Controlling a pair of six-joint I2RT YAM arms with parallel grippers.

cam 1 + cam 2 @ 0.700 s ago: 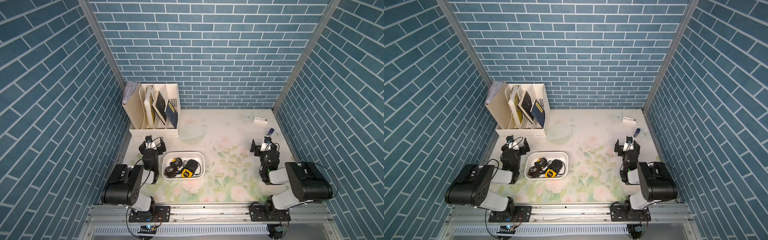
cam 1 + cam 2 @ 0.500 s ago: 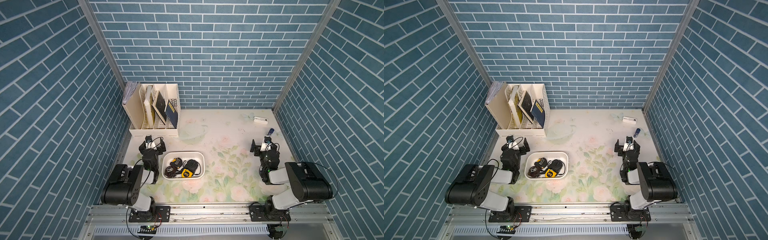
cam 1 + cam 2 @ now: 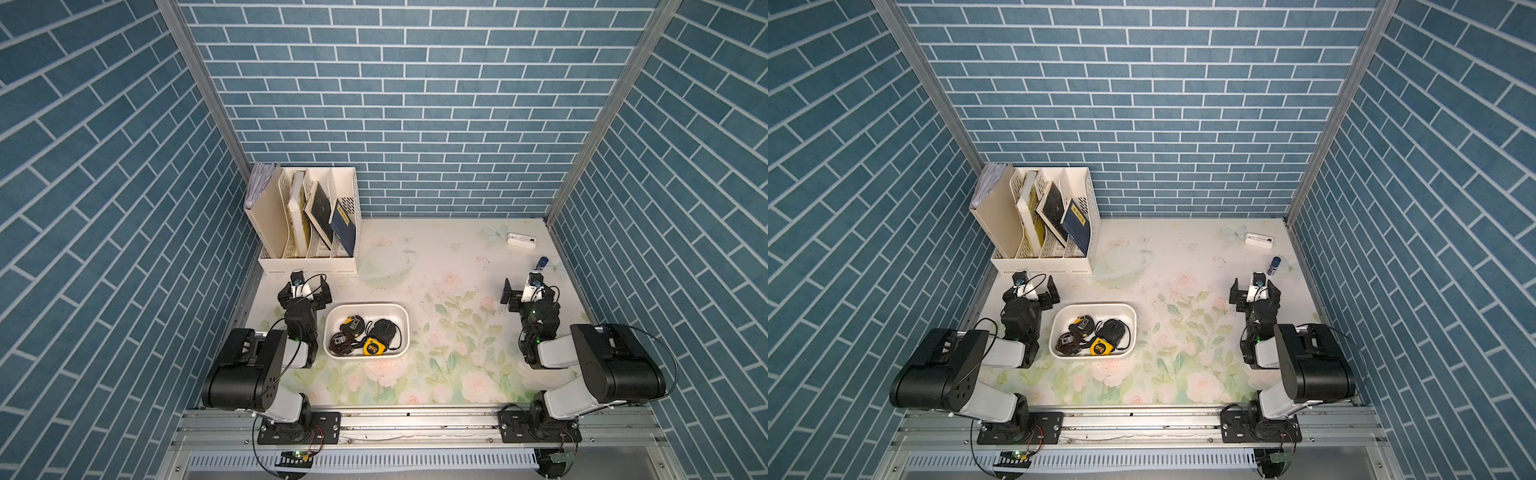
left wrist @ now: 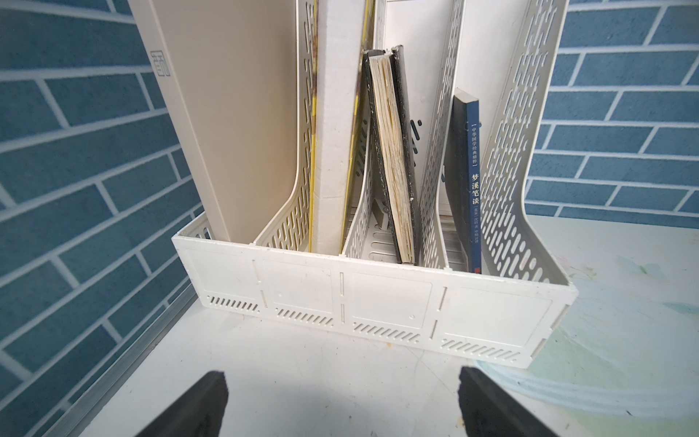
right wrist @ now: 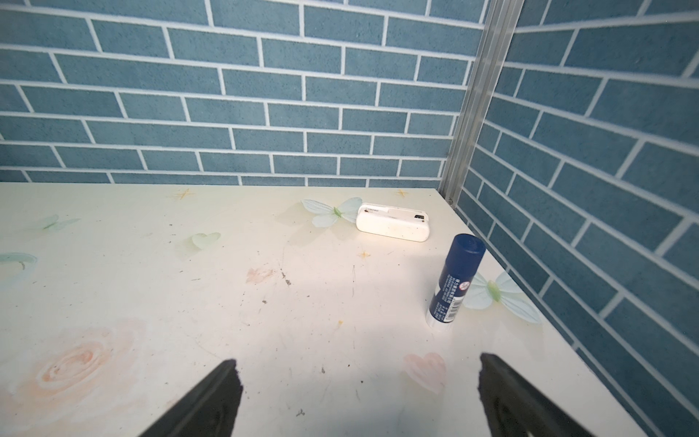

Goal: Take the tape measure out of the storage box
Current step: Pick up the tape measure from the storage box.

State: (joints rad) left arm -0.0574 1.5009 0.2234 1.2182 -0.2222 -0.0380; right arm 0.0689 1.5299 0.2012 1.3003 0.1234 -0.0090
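The left gripper has its fingers spread wide and empty, with only bare table showing in the gap. They point at the low front wall of the cream file organizer, which stands just ahead with books upright or leaning in its slots. The right gripper is likewise spread and empty over the table. It faces a blue glue stick standing upright near the table's right edge and, farther on by the back wall, a small white case lying flat. In both top views the left gripper sits between the organizer and the far left corner of the storage box, close beside its rim but outside it. The right gripper is well apart from the box, on the other side of the table. The box rests on the table beside the left arm, and the tape measures lie clustered inside it, a yellow tape measure by the near wall with darker ones around it, touched by neither gripper.
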